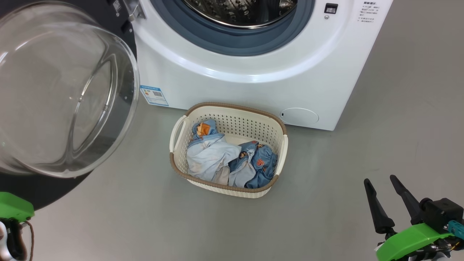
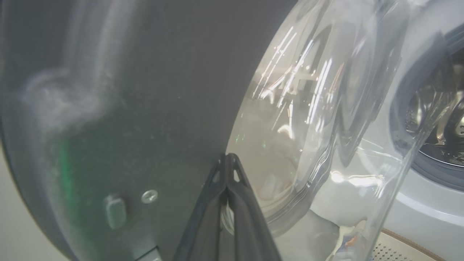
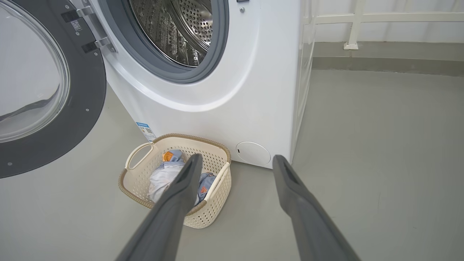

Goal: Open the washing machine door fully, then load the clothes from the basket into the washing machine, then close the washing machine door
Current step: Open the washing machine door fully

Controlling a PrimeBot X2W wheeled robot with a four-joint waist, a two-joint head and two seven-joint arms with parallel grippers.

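The washing machine door (image 1: 54, 90) stands wide at upper left; left gripper (image 2: 227, 158) clenched beside its rim, right gripper (image 1: 380, 180) (lower right) splayed, empty.

Cream basket (image 1: 232, 116), blue orange-printed clothes (image 1: 217, 156)

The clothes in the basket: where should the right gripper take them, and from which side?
Probably the pale blue-white bundle of the clothes, from above: it sits highest, with loose folds to pinch, and the basket walls block a side approach. The right gripper is open, to the basket's right.
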